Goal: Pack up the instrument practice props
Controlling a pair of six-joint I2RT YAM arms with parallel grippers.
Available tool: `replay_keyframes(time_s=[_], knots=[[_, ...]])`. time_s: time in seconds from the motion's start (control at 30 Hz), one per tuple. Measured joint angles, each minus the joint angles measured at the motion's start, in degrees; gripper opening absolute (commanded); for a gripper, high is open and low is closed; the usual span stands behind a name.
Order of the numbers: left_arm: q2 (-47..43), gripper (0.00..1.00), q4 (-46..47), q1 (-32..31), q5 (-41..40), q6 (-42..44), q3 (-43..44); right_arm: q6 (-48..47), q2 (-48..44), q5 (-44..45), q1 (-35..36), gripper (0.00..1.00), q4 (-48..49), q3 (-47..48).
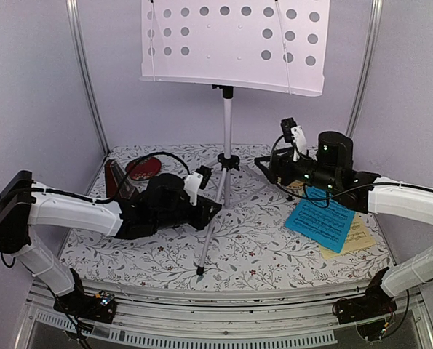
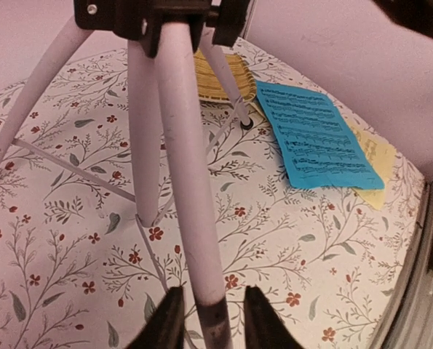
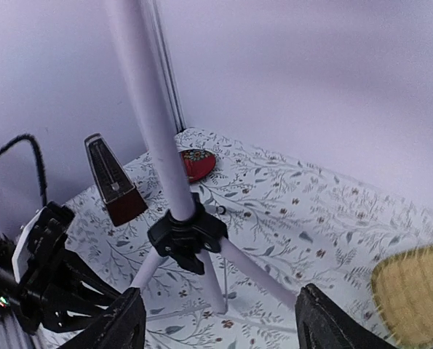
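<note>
Music stand (image 1: 227, 123) is upright mid-table (image 1: 274, 247), all three legs spread, perforated desk up top against the back wall.

Left gripper (image 1: 210, 207) is about midway along the front leg (image 2: 191, 189), well above the foot. The left wrist view shows one finger (image 2: 165, 320) on each side of the tube with a thin gap both sides, so I read it as straddling, not pinching.

Right gripper (image 1: 263, 163) is level with the tripod hub (image 3: 185, 236), on its right. Fingers (image 3: 129, 320) are spread wide with nothing between them and clear of the stand.

Metronome (image 1: 118, 180) is upright at back left, behind my left arm, with a red round thing (image 1: 145, 169) just beside it.

Blue sheet (image 1: 319, 218) lies flat on the right side, overlapping the yellow sheet (image 1: 358, 240), partly under my right arm. A woven straw piece (image 2: 220, 76) lies beyond the blue sheet, near a rear leg's foot; I can't tell if they touch.
</note>
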Motion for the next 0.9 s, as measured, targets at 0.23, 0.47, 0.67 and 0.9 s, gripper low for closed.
replay_keyframes(time_s=[0.23,0.47,0.67,0.9], knots=[[-6.6,0.68,0.2,-0.2,-0.8,0.1,-3.8,23.8,-2.0,-8.9,-4.4,0.82,4.2,-7.5],[-9.8,0.74,0.6,-0.2,-1.2,-0.9,-6.6,47.1,-0.1,-14.2,-4.5,0.82,12.6,-9.6],[-9.8,0.75,0.7,-0.2,-1.4,-1.0,-6.6,58.3,3.5,-14.5,-4.5,0.8,17.0,-9.7],[-9.8,0.75,0.8,-0.2,-1.6,-1.0,-6.6,65.4,8.0,-14.5,-4.4,0.79,20.1,-6.6]])
